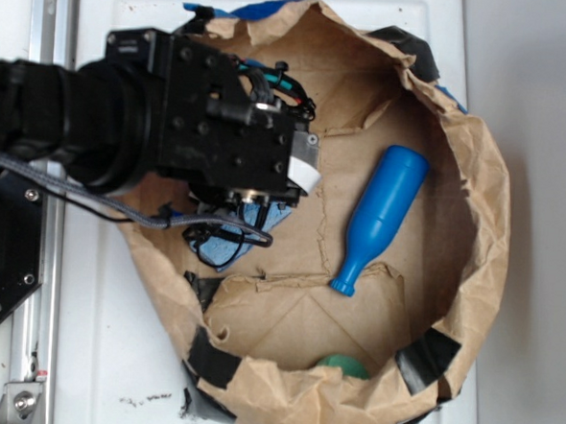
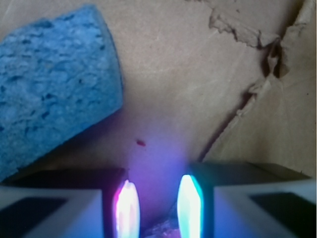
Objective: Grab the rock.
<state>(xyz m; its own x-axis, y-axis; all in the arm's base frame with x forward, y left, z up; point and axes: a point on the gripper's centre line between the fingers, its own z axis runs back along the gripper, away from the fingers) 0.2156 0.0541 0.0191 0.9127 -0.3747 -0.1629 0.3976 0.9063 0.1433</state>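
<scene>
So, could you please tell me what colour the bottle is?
Bright blue all over; the bottle shows only in the exterior view.

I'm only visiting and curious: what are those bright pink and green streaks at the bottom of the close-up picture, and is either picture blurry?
Wrist view: the streaks are coloured glare along the inner edges of the gripper fingers; the sponge looks slightly soft. Exterior view: evenly lit, the white surface washed out, the blue bottle fairly sharp.

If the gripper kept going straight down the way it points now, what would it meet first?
Probably the rock: a mottled sliver shows between the gripper's lit fingertips at the wrist view's bottom edge. The blue sponge lies off to one side, out of line. Depth is unclear.
</scene>
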